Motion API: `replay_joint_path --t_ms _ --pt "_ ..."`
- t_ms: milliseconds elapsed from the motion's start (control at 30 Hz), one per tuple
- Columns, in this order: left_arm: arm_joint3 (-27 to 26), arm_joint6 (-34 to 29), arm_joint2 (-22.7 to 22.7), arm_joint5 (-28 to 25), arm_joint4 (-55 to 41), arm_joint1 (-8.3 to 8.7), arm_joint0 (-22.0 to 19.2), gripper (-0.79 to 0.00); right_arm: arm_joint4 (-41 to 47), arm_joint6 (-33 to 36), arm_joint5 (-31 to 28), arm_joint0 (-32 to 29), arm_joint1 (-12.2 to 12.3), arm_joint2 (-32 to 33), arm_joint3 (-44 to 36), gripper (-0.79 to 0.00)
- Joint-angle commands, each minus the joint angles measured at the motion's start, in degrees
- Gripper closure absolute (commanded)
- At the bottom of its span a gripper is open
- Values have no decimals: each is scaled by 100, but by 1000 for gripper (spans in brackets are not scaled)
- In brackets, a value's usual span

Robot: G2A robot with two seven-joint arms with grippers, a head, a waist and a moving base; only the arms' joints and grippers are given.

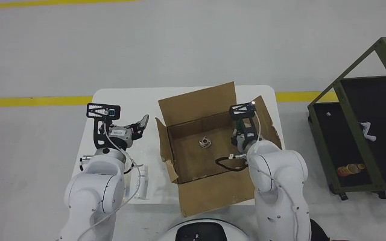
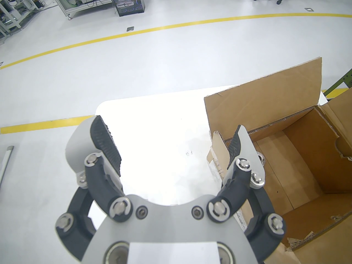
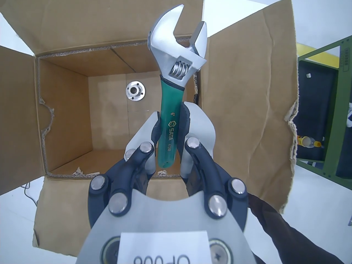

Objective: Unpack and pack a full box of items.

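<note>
- Right gripper: jaws clamped on the lower end of the green handle of the adjustable wrench. It holds the tool over the right side of the open box, with the steel head pointing away from the wrist.
- Wrench, handling judgement: rigid steel and likely head-heavy. The coated handle should give the pads good friction, while the bare polished head would be slippery. The present hold is far from the head, so the tool may pivot between the pads if swung; a hold nearer mid-handle would be steadier. It is not fragile.
- Left gripper: jaws wide apart with nothing between them, over the white table just left of the box.
- Box: corrugated card with all four flaps folded outward and torn edges. It is light and easily deformed, and judged likely to shift if a flap is caught.
- Metal flange: lies flat on the box floor toward the far wall. It is judged small, stiff and smooth; being low to the floor, it is best taken across its rim.
- Far right: a green cart stands well apart from the table.
</note>
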Motion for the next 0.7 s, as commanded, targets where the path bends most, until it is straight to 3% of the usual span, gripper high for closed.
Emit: replay_joint_path --t_ms 0,667 --pt "0 0 0 0 0 0 0 -785 22 35 -42 -19 18 79 -188 0" --pt "0 0 0 0 0 0 0 -785 815 747 -107 -129 178 1169 -1562 0"
